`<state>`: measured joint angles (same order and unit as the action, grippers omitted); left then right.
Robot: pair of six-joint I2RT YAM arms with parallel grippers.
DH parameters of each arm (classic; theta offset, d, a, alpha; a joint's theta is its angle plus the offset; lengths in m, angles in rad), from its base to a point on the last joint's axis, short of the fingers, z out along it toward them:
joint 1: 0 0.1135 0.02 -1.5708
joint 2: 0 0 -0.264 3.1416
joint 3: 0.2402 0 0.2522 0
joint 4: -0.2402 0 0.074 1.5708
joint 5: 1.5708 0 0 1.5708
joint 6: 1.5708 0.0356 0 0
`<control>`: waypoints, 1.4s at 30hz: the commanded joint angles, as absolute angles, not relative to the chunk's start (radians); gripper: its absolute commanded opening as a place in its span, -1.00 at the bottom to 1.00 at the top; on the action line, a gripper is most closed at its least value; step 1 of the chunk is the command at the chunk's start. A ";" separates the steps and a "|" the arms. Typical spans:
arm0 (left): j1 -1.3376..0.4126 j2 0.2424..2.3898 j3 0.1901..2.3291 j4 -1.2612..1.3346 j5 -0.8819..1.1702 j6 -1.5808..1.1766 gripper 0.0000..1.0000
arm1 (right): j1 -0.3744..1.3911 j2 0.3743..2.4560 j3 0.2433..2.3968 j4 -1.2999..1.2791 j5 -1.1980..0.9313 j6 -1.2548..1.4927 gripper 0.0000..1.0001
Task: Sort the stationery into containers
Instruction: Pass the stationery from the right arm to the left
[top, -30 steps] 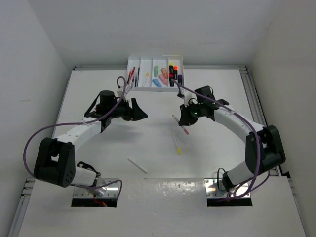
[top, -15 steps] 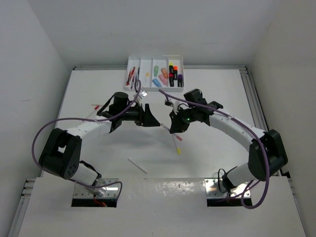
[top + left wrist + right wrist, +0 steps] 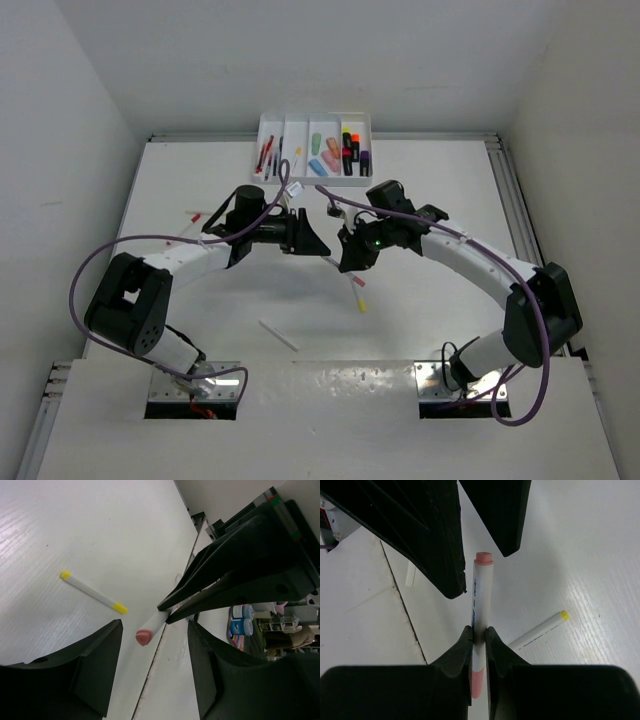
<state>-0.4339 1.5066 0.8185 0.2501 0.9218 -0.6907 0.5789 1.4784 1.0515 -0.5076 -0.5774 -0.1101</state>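
**Clerk:** Right, largest first. What heads the list?

**Checker:** Table [image 3: 450,320], white and flat. Then two arms, white links with black grippers: left arm [image 3: 165,262] and right arm [image 3: 480,258], meeting over mid-table.

**Clerk:** Container?

**Checker:** One tray [image 3: 316,117], white plastic with four long compartments, at the middle of the table's far edge.

**Clerk:** Grippers?

**Checker:** Left gripper [image 3: 318,246]: fingers partly spread, holding nothing. Right gripper [image 3: 478,632]: fingers pinched tight on the pink-capped pen [image 3: 479,592].

**Clerk:** Describe that pen.

**Checker:** White barrel, a pink cap at each end, blue print along the side. It is held above the table and gripped nearer one end. The free end reaches into the gap between the left fingers [image 3: 440,540], unclamped.

**Clerk:** Loose stock?

**Checker:** Four items.
- Yellow-capped pen [image 3: 359,297]: white barrel, yellow at both ends, lying just on the near side of the right gripper.
- White pen [image 3: 278,335]: plain, lying nearer the arm bases.
- Red-ended stick [image 3: 196,215] and another stick: thin, lying at the left beyond the left arm.

**Clerk:** Already in the tray?

**Checker:**
- Leftmost compartment: red pens [image 3: 266,154].
- Second: a thin yellow pencil [image 3: 298,152].
- Third: stubby highlighters [image 3: 330,158] in green, orange and blue.
- Fourth: more stubby markers [image 3: 348,142] in yellow-black, orange and purple.
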 commanded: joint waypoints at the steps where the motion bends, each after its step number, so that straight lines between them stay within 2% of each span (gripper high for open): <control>1: -0.440 1.509 0.848 0.339 0.966 -0.738 0.20 | 0.587 1.454 1.089 -0.497 -0.600 -0.132 -1.00; 7: -0.440 1.520 0.839 0.337 0.985 -0.750 0.05 | 0.586 1.454 1.095 -0.495 -0.589 -0.127 -1.00; 19: -0.448 1.516 0.815 0.330 0.980 -0.752 0.03 | 0.588 1.459 1.112 -0.492 -0.583 -0.121 -1.00; 22: -0.446 1.516 0.816 0.336 0.986 -0.756 -0.16 | 0.586 1.459 1.109 -0.491 -0.586 -0.123 -1.00; 23: -0.446 1.516 0.816 0.339 0.989 -0.756 -0.30 | 0.587 1.459 1.109 -0.491 -0.584 -0.123 -1.00; 25: -0.446 1.516 0.815 0.341 0.996 -0.759 -0.46 | 0.588 1.460 1.111 -0.491 -0.583 -0.123 -1.00; 26: -0.446 1.517 0.815 0.342 0.994 -0.761 -0.61 | 0.588 1.460 1.109 -0.489 -0.580 -0.124 -1.00; 32: -0.446 1.508 0.807 0.353 0.989 -0.775 -1.00 | 0.588 1.459 1.111 -0.483 -0.546 -0.109 -0.98; 34: -0.440 1.506 0.811 0.339 0.980 -0.743 -1.00 | 0.588 1.456 1.115 -0.483 -0.519 -0.094 -0.63; 35: -0.434 1.505 0.824 0.316 0.977 -0.727 -1.00 | 0.577 1.453 1.120 -0.486 -0.488 -0.075 -0.11; 37: -0.402 1.503 0.879 0.234 0.948 -0.646 -1.00 | 0.551 1.436 1.132 -0.495 -0.479 -0.051 0.23; 42: -0.308 1.520 1.052 0.049 0.793 -0.357 -1.00 | 0.367 1.382 1.111 -0.502 -0.566 0.024 0.25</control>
